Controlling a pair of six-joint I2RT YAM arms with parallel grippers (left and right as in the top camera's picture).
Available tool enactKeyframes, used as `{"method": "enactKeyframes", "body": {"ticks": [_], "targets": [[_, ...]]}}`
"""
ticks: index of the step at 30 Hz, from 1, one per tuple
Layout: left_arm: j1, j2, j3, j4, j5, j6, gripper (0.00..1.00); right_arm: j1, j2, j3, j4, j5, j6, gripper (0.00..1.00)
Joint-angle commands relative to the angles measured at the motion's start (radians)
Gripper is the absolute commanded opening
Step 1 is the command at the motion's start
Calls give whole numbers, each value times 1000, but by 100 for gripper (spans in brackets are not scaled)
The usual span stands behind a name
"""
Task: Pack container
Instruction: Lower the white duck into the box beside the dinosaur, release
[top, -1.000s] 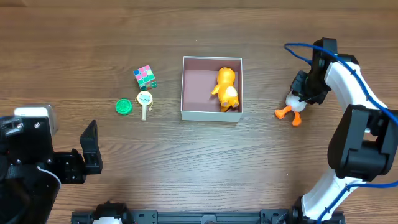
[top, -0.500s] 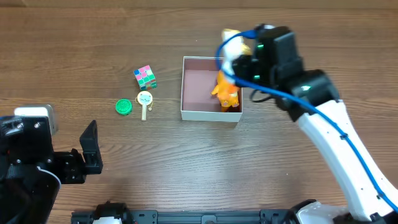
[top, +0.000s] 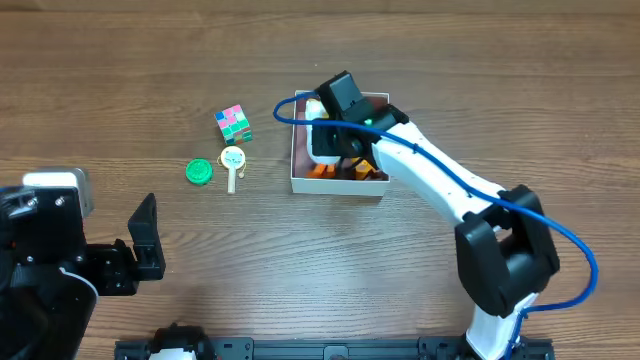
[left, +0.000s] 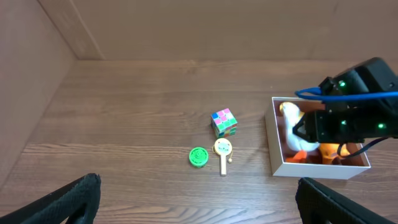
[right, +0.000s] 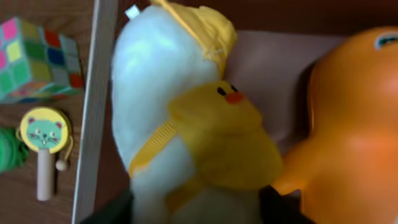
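Observation:
The container (top: 338, 186) is a square white-walled box with a pink-brown floor at the table's middle; it also shows in the left wrist view (left: 317, 170) and the right wrist view (right: 93, 112). My right gripper (top: 335, 130) is opening around a white plush duck (top: 322, 140) with a yellow cap and is letting it go in the container's left half (right: 155, 81). Its fingertips (right: 193, 211) flank the duck's body. An orange toy (right: 354, 124) lies in the container's right half, touching the duck. My left gripper (top: 148, 238) is open and empty at the front left (left: 199, 205).
A colourful puzzle cube (top: 233, 124), a green disc (top: 199, 171) and a small wooden rattle with a cat face (top: 232, 162) lie left of the container. A wooden wall rises along the far and left edges (left: 74, 37).
My right arm has swung from the table's right side leftward, carrying the white duck, and is now letting it go in the container's left half. The left arm has not moved.

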Motion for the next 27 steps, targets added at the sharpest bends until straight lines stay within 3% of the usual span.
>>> {"method": "enactKeyframes", "body": {"ticks": [1,7,14,17,18,19,21,22,23,27], "targets": [[-2,3,-3,3,-13,19,100,1,-40,25,-15,-23,-42,57],[-2,3,-3,3,-13,19,100,1,-148,133,-128,-24,-46,77],[-2,3,-3,3,-13,19,100,1,-208,161,-164,-24,-46,80],[-2,3,-3,3,-13,19,100,6,-209,161,-168,-45,-47,73],[-2,3,-3,3,-13,19,100,9,-209,161,-148,-102,-53,81],[-2,3,-3,3,-13,19,100,10,-209,161,-126,-174,-54,100],[-2,3,-3,3,-13,19,100,9,-209,161,-86,-298,-64,100],[-2,3,-3,3,-13,19,100,9,-208,161,-67,-327,-77,93],[-2,3,-3,3,-13,19,100,12,-202,161,-37,-330,-76,86],[-2,3,-3,3,-13,19,100,43,-144,161,26,-263,-49,79]]}}
